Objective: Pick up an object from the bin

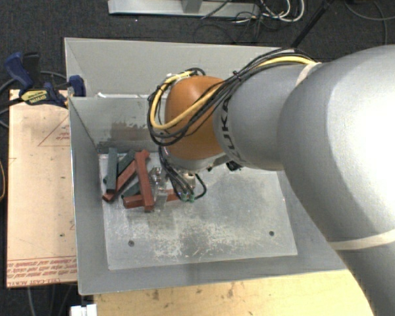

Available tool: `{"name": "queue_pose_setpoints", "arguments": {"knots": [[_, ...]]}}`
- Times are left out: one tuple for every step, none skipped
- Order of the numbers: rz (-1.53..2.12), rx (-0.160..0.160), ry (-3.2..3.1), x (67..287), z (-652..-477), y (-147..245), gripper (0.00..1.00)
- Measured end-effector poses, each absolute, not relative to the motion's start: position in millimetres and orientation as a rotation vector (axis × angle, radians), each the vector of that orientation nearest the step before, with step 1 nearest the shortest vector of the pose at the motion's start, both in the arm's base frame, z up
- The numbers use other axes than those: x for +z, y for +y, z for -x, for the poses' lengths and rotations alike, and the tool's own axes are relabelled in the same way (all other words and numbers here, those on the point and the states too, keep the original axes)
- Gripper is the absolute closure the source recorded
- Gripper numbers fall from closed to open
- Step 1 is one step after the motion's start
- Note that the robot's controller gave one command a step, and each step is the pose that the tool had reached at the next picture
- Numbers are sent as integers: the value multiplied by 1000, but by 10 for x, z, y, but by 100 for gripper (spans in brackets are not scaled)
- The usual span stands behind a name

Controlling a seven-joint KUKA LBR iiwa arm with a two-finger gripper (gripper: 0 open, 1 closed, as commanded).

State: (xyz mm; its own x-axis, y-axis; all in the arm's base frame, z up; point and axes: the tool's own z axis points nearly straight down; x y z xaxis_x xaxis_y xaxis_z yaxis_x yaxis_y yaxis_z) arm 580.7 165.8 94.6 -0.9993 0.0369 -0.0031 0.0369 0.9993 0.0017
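Note:
My gripper (160,188) is low in the left half of the bin, under the orange cover, at the right edge of a small heap of bars. A long red-brown bar (143,176) lies right beside it, running from the back towards the front. A shorter red-brown bar (133,202) lies across that one's near end, just left of the gripper. The gripper's lower part hides whatever lies directly beneath it.
Further left in the heap lie a grey-blue bar (112,166), a dark teal bar (126,168) and another red-brown bar (116,189), close to the bin's left wall. The arm covers the bin's right and back parts.

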Motion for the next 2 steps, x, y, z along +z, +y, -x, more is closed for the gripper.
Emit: {"name": "queue_pose_setpoints", "arguments": {"knots": [[-58, 3, 3137, 1173, -5813, 1659, 100], [-57, 5, 3134, 1678, -5830, 1662, 100]]}}
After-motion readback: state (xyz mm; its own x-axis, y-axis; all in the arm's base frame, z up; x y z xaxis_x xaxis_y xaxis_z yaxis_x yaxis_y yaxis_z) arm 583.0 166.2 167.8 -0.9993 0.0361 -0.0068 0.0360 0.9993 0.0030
